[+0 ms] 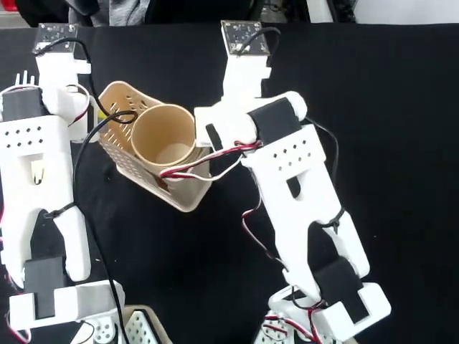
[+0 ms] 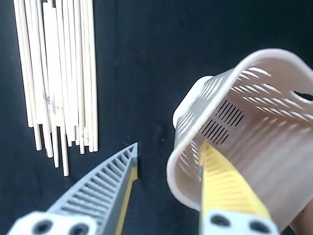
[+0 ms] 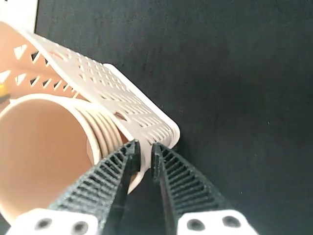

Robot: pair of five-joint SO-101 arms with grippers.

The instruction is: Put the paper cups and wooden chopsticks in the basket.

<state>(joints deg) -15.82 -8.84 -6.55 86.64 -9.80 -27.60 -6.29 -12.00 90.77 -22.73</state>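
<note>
The paper cups are already in: a nested stack sits inside the basket, which leans over on the table with its mouth tipped up rather than standing square. Nothing else can be seen inside it. The chopsticks are not in yet. They lie as a loose bundle flat on the table, just past the grey finger of the left hand and clear of the basket.

So the cup half looks done and the chopstick half is the step in hand.

The left hand is half open and holds nothing. Its yellow finger lies against the basket's slotted wall, and the grey one is out over bare table. The right hand is at the basket's edge with its black fingers drawn almost together, seemingly pinching the wall right beside the cups' rims, though how firmly is hard to judge.

The next move, as I read it, falls to the left hand: close on the basket's wall, between its fingers. The sticks are thin and likely to scatter, and the leaning basket needs steadying — its mouth is narrowed by the cups.
</note>
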